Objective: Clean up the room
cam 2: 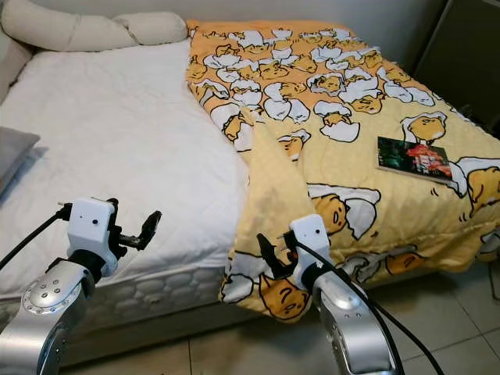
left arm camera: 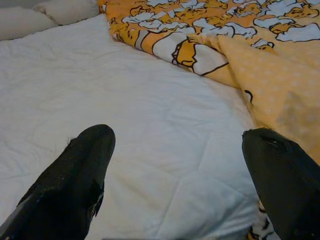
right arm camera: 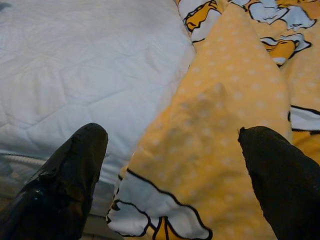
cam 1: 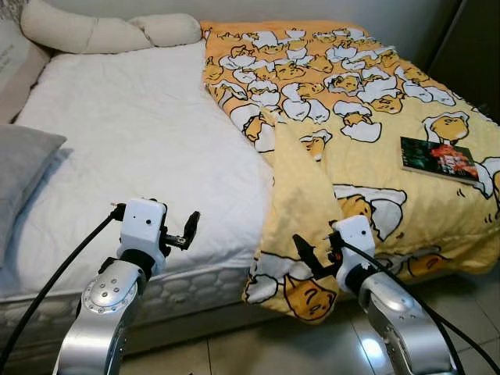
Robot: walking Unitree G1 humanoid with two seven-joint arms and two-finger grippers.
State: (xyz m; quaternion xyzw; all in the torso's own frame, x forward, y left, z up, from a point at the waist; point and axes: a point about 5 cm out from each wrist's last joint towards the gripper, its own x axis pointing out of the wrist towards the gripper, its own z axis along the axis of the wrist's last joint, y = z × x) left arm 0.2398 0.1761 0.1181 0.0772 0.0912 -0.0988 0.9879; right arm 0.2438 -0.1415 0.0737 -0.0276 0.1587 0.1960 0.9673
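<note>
A yellow cartoon-print blanket (cam 1: 351, 117) covers the right half of the bed, its left edge folded back and one corner (cam 1: 289, 285) hanging over the foot. The white mattress (cam 1: 133, 141) lies bare on the left. A book (cam 1: 437, 158) rests on the blanket at the right. My left gripper (cam 1: 187, 230) is open above the mattress's front edge. My right gripper (cam 1: 308, 254) is open, just in front of the hanging blanket corner (right arm camera: 165, 210), touching nothing.
A long cream pillow (cam 1: 101, 31) lies along the head of the bed. A grey cushion (cam 1: 19, 168) sits at the left edge. Tiled floor (cam 1: 258, 344) runs in front of the bed, and a dark cabinet (cam 1: 469, 47) stands at the far right.
</note>
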